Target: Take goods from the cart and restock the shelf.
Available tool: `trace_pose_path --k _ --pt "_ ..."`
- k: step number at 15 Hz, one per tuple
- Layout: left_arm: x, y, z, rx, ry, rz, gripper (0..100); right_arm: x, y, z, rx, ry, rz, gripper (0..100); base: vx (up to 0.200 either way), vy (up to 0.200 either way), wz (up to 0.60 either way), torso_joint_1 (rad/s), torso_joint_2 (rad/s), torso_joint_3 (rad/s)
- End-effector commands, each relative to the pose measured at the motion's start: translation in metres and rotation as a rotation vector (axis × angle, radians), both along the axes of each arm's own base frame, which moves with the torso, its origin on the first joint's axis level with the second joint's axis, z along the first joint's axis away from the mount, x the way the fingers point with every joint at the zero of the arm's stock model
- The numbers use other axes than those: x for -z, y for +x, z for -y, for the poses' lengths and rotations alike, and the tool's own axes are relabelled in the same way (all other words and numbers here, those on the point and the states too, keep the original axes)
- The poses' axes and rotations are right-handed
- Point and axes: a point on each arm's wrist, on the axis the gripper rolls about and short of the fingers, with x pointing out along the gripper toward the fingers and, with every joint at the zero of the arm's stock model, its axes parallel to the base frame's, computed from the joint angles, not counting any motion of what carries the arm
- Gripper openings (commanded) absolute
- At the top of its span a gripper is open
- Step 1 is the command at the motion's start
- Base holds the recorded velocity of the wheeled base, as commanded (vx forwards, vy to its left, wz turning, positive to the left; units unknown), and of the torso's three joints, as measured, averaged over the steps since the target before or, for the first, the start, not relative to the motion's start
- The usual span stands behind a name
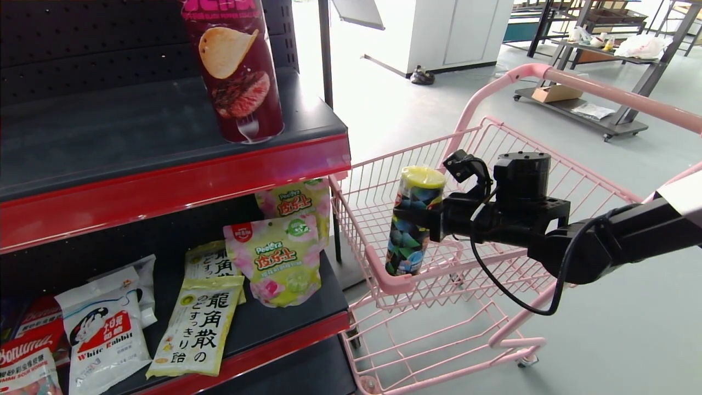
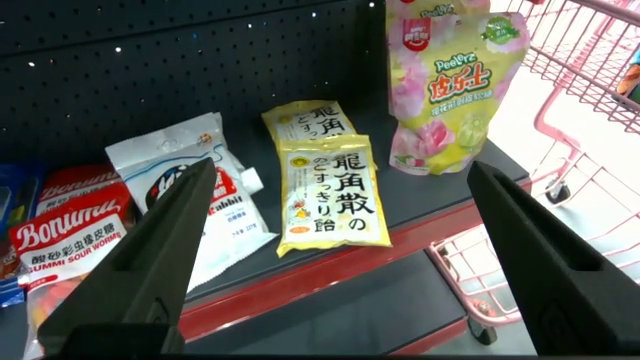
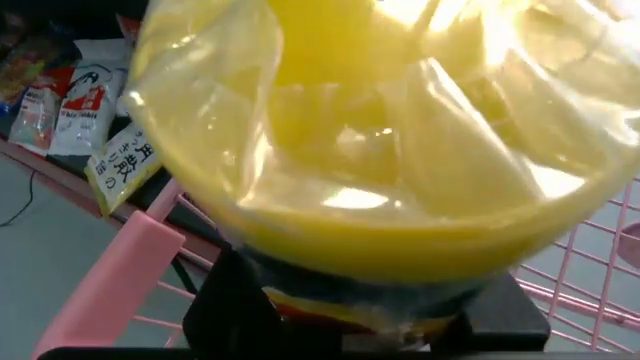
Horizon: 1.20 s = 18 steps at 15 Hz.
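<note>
Nearest, on the lower shelf [image 1: 274, 343], flat snack bags are laid out: a white bag [image 1: 104, 334], a yellow bag [image 1: 197, 329] covered in black script, and a pink-and-green pouch [image 1: 279, 263] propped behind. The left gripper [image 2: 339, 168] is held in front of them, fingers spread wide, nothing gripped. At the pink cart [image 1: 392, 285], by the corner nearest the shelf, a yellow-lidded can [image 1: 408, 247] with a dark multicoloured label is clamped upright in the right gripper [image 1: 433, 222]. Further up, a dark red chip tube [image 1: 236, 71] is stood on the upper shelf [image 1: 164, 181].
</note>
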Motion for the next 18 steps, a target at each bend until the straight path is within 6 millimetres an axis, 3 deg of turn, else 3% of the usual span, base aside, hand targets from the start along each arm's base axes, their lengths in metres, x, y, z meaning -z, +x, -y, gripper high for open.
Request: trace_pose_path --k 1,4,5,7,8,9,12,13,15,18 --pt "0.0 0.0 0.0 0.0 0.0 -0.001 100 -0.032 -0.012 0.007 0.043 0.029 0.066 0 0.0 0.0 0.0 0.0 0.0 0.0" --pt "0.0 0.0 0.0 0.0 0.0 -0.001 100 -0.088 -0.043 0.025 0.078 0.073 0.157 0 0.0 0.0 0.0 0.0 0.0 0.0" --pt "0.0 0.0 0.0 0.0 0.0 -0.001 100 -0.097 -0.051 0.03 0.086 0.074 0.162 0 0.0 0.0 0.0 0.0 0.0 0.0" --pt "0.0 0.0 0.0 0.0 0.0 -0.001 100 -0.134 -0.094 0.047 0.101 0.083 0.19 0 0.0 0.0 0.0 0.0 0.0 0.0" --pt "0.0 0.0 0.0 0.0 0.0 -0.001 100 -0.136 -0.097 0.049 0.107 0.083 0.191 0 0.0 0.0 0.0 0.0 0.0 0.0" --pt "0.0 0.0 0.0 0.0 0.0 -0.001 100 -0.145 -0.127 0.057 0.169 0.061 0.17 0 0.0 0.0 0.0 0.0 0.0 0.0" --pt "0.0 0.0 0.0 0.0 0.0 -0.001 100 -0.134 -0.18 0.058 0.118 0.021 0.097 0 0.0 0.0 0.0 0.0 0.0 0.0" --pt "0.0 0.0 0.0 0.0 0.0 -0.001 100 -0.127 -0.188 0.053 0.085 0.017 0.078 0 0.0 0.0 0.0 0.0 0.0 0.0" --pt "0.0 0.0 0.0 0.001 0.004 -0.001 100 -0.108 -0.194 0.053 0.091 0.007 0.043 0 0.0 0.0 0.0 0.0 0.0 0.0" --pt "0.0 0.0 0.0 0.001 0.007 -0.001 100 -0.106 -0.193 0.052 0.085 0.002 0.044 0 0.0 0.0 0.0 0.0 0.0 0.0"
